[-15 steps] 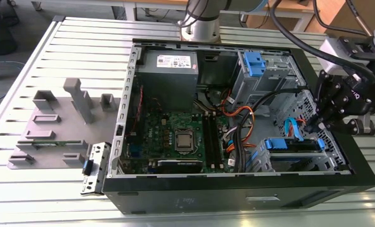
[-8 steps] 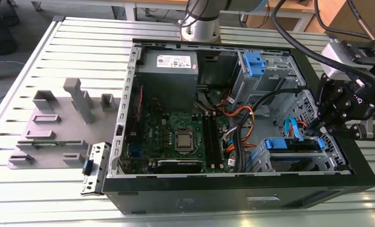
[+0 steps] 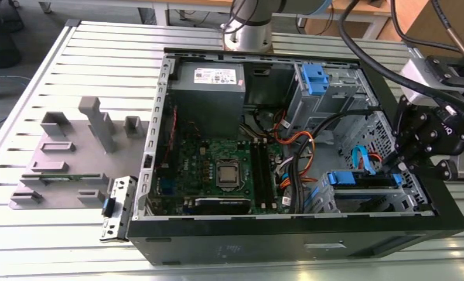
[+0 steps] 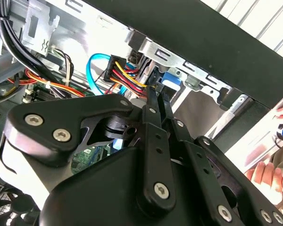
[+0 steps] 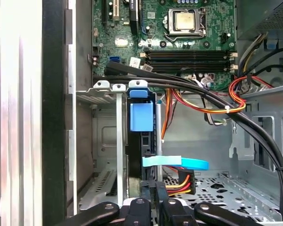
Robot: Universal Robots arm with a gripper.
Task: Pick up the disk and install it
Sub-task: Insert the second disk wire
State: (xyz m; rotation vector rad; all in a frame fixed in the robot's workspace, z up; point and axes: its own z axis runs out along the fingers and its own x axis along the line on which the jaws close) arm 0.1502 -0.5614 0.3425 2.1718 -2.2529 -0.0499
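Note:
The disk [image 5: 134, 155] stands on edge in the drive cage at the case's front corner, its blue plastic rail tab [image 5: 141, 117] facing up. In the exterior view the disk's blue rails [image 3: 355, 178] lie in the cage at the exterior view's lower right. My black gripper [image 3: 398, 170] reaches down into that cage. In both wrist views its two fingers are drawn together. The gripper [image 5: 153, 192] sits with its tips against the disk's end, and the gripper [image 4: 156, 92] ends right beside the disk's blue rail [image 4: 170, 80].
A light blue data cable [image 5: 179, 163] and a black power plug with coloured wires [image 5: 184, 181] lie beside the disk. Thick black cables [image 5: 254, 136] cross the case. The motherboard [image 3: 216, 170] and the grey power supply [image 3: 208, 88] fill the case's other side. A person's hand [image 4: 273, 165] is outside the case.

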